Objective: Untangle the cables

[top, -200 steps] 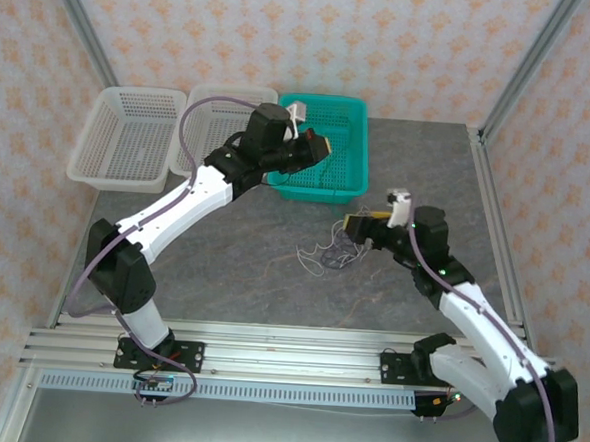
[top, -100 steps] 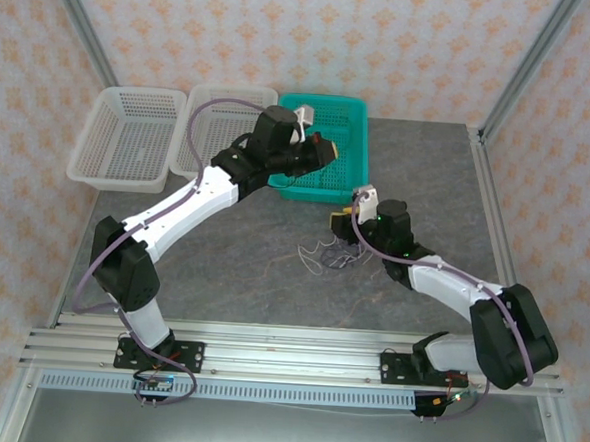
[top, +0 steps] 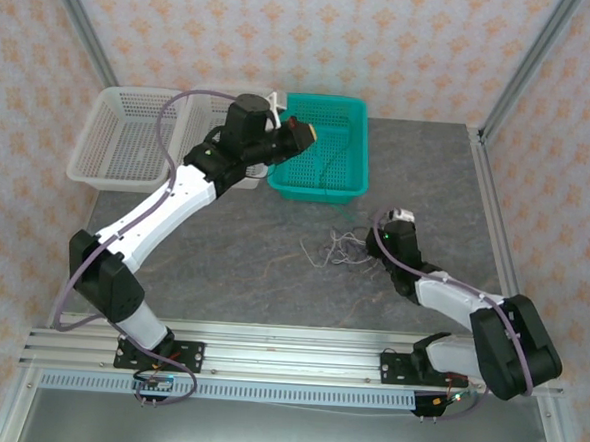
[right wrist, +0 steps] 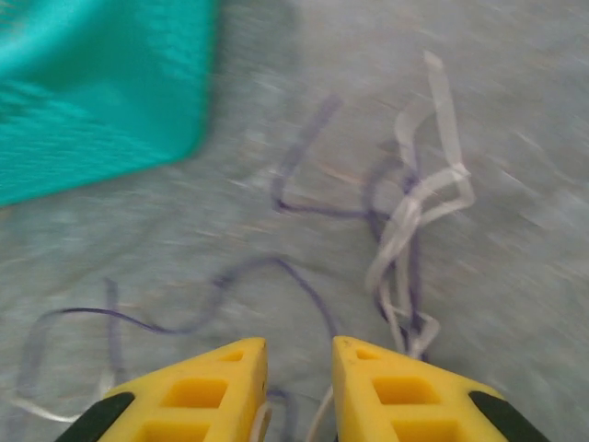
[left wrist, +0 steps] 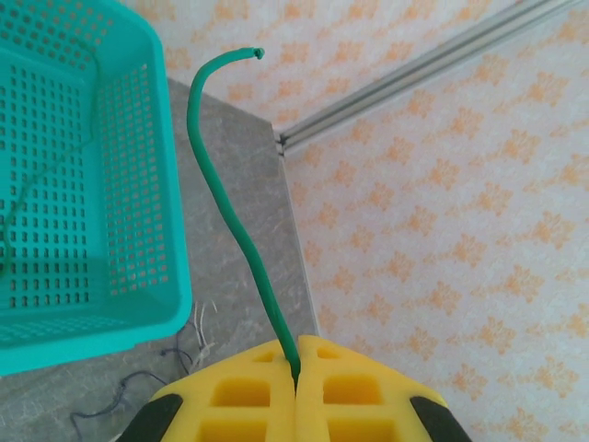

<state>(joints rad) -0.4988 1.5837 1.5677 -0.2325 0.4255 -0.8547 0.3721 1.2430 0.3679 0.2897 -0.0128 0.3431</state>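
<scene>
Cables (top: 341,250) thin, purple+whitish tangled; green cable (left wrist: 230,216) pinched in left tool (left wrist: 296,368).

Teal basket (top: 362,135) beside two white baskets (top: 132,93), far edge of grey table (top: 231,277).

No legible text, labels, brands or numbers, teal basket (top: 327,101) plain, small circuit board (top: 152,383) too small to read

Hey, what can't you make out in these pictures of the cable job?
- Right wrist view: motion blur; which strand the right tool straddles is unclear.
- Top view: the tangle is too fine to trace crossings.
- Left wrist view: the left tool hides the green cable below its pinch.
</scene>
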